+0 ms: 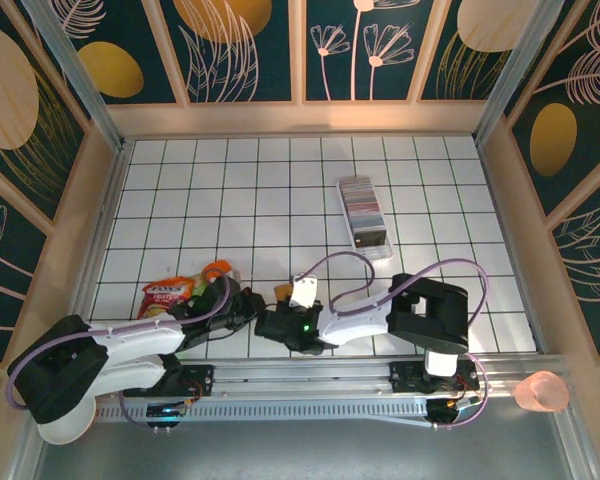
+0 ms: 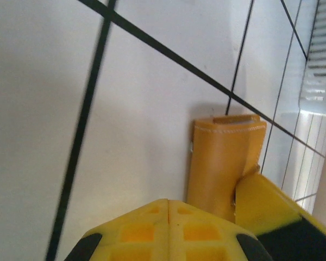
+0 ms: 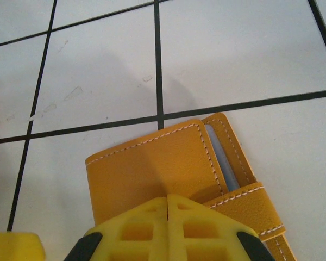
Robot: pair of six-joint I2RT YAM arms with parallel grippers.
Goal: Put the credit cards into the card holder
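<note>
Top view: the credit cards [image 1: 362, 203] stand in a row in their clear tray [image 1: 373, 241], well apart from the left gripper [image 1: 248, 306] and right gripper [image 1: 277, 324], which meet at the near edge.

Left wrist: the claw's yellow fingers [image 2: 146, 231] are pressed together, holding nothing. The card holder [image 2: 223, 163] lies just beyond, folded.

Right wrist: this claw is closed and empty too, its tips over the holder's cover. The clasp strap [image 3: 244, 198] looks fastened. Best play, probably: one claw pins the cover flat while the other works under the strap, lifting gently so the wallet doesn't skate across the table [image 3: 233, 49].
</note>
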